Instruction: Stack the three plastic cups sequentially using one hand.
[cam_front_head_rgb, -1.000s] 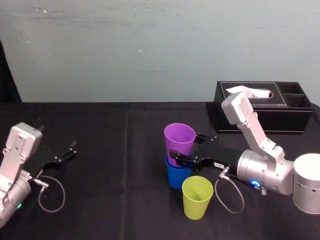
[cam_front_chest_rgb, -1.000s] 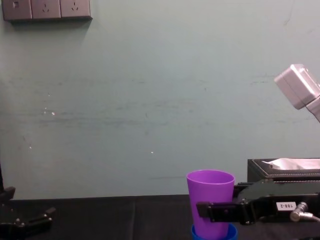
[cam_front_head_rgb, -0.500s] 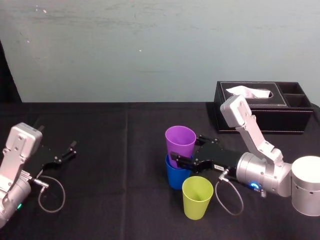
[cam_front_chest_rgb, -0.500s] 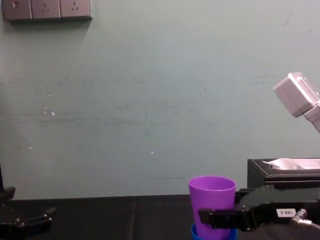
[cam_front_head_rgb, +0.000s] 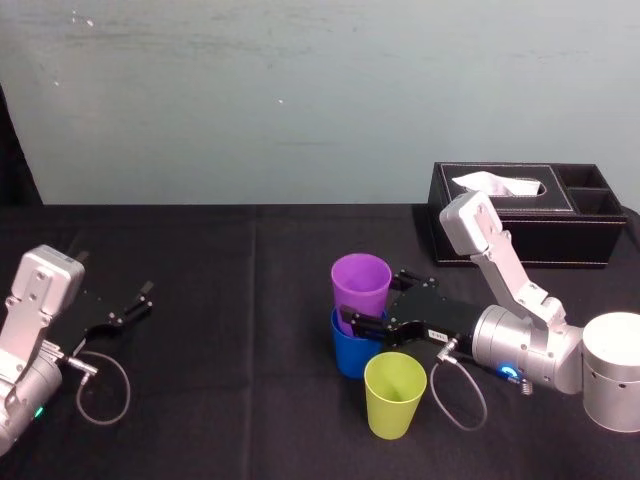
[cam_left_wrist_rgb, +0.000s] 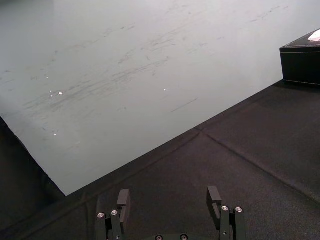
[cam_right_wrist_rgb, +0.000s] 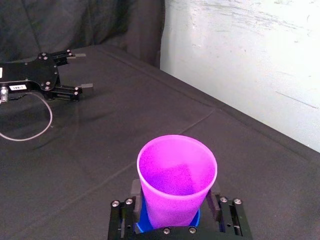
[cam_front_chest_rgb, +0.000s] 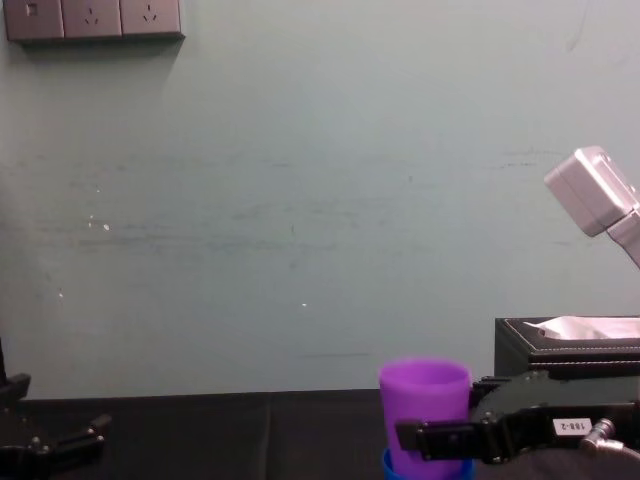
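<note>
The black bench (cam_front_head_rgb: 250, 300) carried everything, with the tissue box (cam_front_head_rgb: 520, 215) at its far right, well apart from the work. The left gripper (cam_front_head_rgb: 130, 305) lay parked near the bench's left edge, its fingers spread wide on nothing. The right gripper (cam_front_head_rgb: 375, 297) reached in level from the right, probably to keep the purple cup (cam_front_head_rgb: 360, 280) upright over the blue cup (cam_front_head_rgb: 350, 355), its base partway inside. The yellow-green cup (cam_front_head_rgb: 394, 395) stood free just in front, likely last to go. The right fingers were open around the purple cup's sides, letting it go.
</note>
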